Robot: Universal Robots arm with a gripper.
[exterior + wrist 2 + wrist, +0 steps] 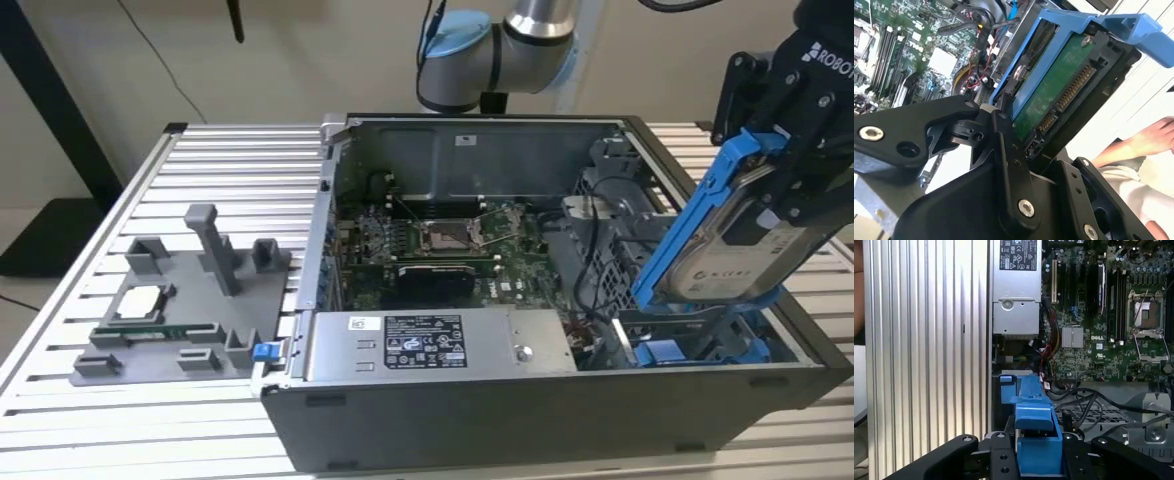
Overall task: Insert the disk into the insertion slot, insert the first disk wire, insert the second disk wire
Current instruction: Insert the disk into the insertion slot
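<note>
My gripper [781, 185] is shut on the disk [727, 240], a silver-grey drive with a white label in a bright blue carrier. I hold it tilted steeply, at the exterior view's right, over the open computer case. Its lower end hangs just above the grey perforated drive cage [617, 262]. The insertion slot is in that cage, and the disk mostly hides its mouth. In the second wrist view the disk [1054, 95] shows its green board and connector. In the first wrist view the gripper [1039, 452] clamps the blue carrier [1034, 420] above the cage [1089, 416]. Black cables [1089, 395] cross the cage; I cannot tell which are the disk wires.
Inside the case lie the motherboard [441, 240] and the power supply [427, 345]. Another blue carrier [694, 352] sits low in the cage. A grey fixture tray [187, 310] with small parts stands at the exterior view's left on the slatted table [80, 400]. A person's hand [1149, 140] is close by.
</note>
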